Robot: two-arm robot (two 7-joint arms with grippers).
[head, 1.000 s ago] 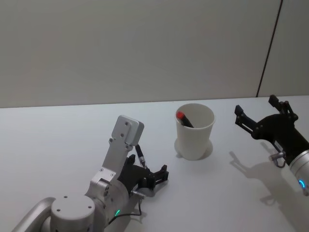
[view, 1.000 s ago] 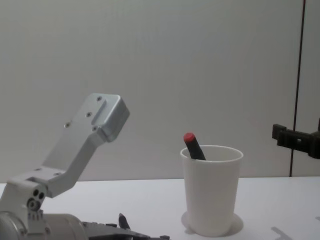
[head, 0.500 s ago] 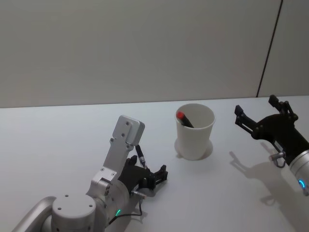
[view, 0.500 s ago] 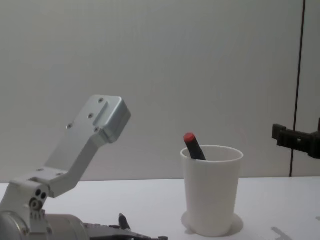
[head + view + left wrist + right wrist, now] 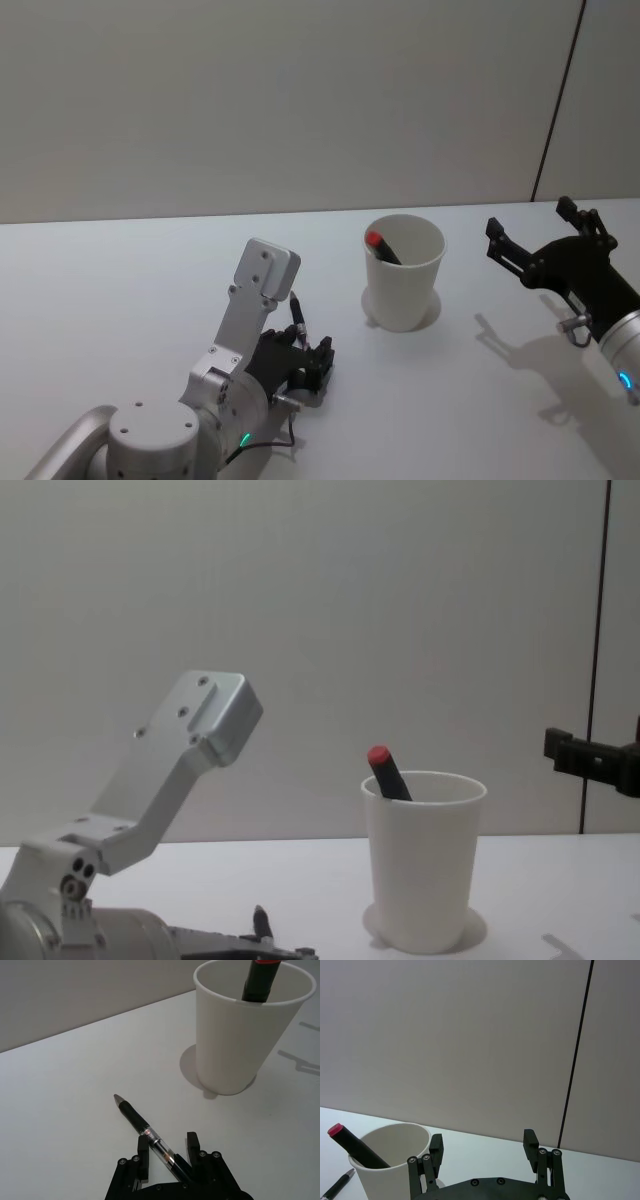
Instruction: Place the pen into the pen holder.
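The pen [image 5: 137,1120] is lying flat on the worktop [image 5: 120,290], near the cup [image 5: 404,275]. The left gripper [image 5: 167,1139] is sitting low over the pen's back end, jaws a little apart, one on each side of it. The right gripper [image 5: 530,220] is hanging beside the cup, jaws wide, holding nothing. A red-topped marker [image 5: 380,245] is leaning inside the cup.

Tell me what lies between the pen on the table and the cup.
Only bare table and the pen holder's shadow, in the left wrist view. The left gripper straddles the pen, open; the right gripper is parked right of the pen holder.
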